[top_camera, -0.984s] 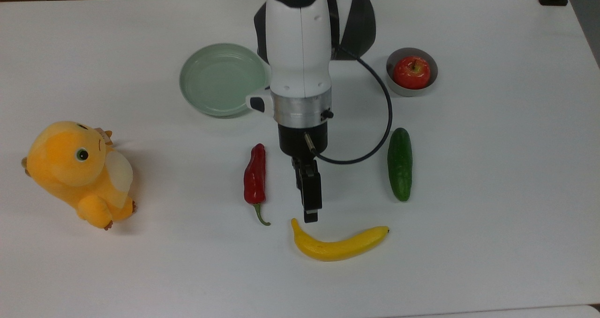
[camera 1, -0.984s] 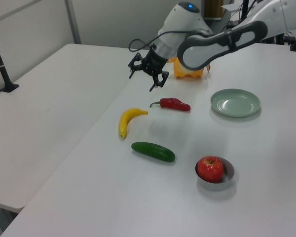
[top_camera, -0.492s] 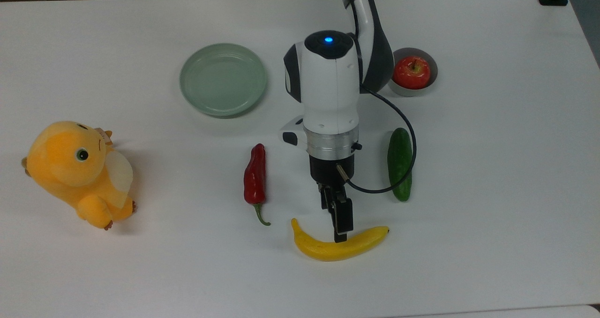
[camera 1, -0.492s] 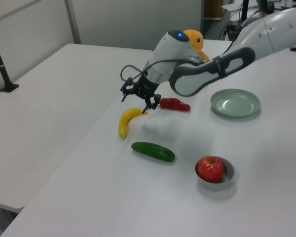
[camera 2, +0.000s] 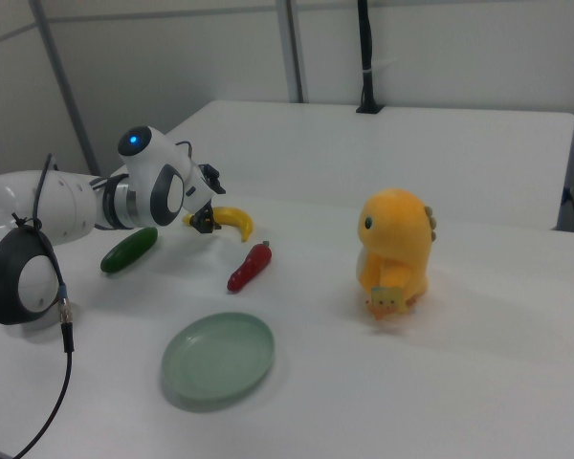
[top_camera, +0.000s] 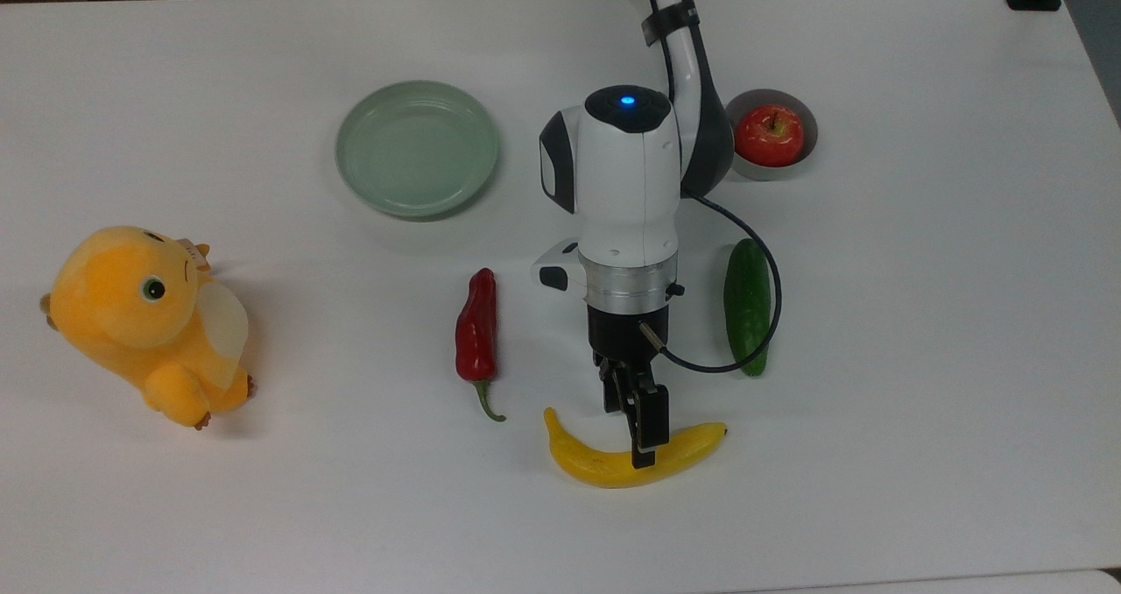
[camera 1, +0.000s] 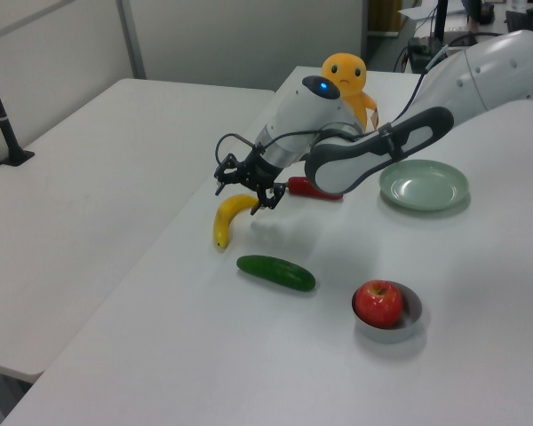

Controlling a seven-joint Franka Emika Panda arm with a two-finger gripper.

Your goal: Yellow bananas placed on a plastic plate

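Hand point(top_camera: 645, 441) pitched down over banana point(top_camera: 604, 467) middle, fingers spread astride, not clamped.

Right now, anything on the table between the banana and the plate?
In the top view, the red chili lies just off the line from the banana to the plate; the rest of that stretch is bare table.
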